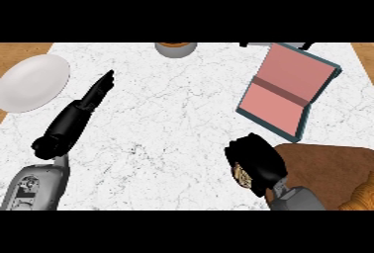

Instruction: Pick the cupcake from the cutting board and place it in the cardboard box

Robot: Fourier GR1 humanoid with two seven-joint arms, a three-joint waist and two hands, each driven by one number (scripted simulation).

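My right hand (257,162) is curled round the cupcake (241,176), of which only a small tan, ridged patch shows under the fingers at the hand's left side. The hand is over the left edge of the brown wooden cutting board (329,165) at the lower right. The box (287,90), lying open with a pink inside and dark teal rim, is beyond the hand at the upper right, apart from it. My left hand (82,106) lies at the left with straight fingers pointing up and to the right, holding nothing.
A white plate (33,81) is at the far left edge. A small round jar (175,48) stands at the counter's back middle. A tan croissant (358,201) shows at the lower right corner. White marble counter (175,113) spreads between the hands.
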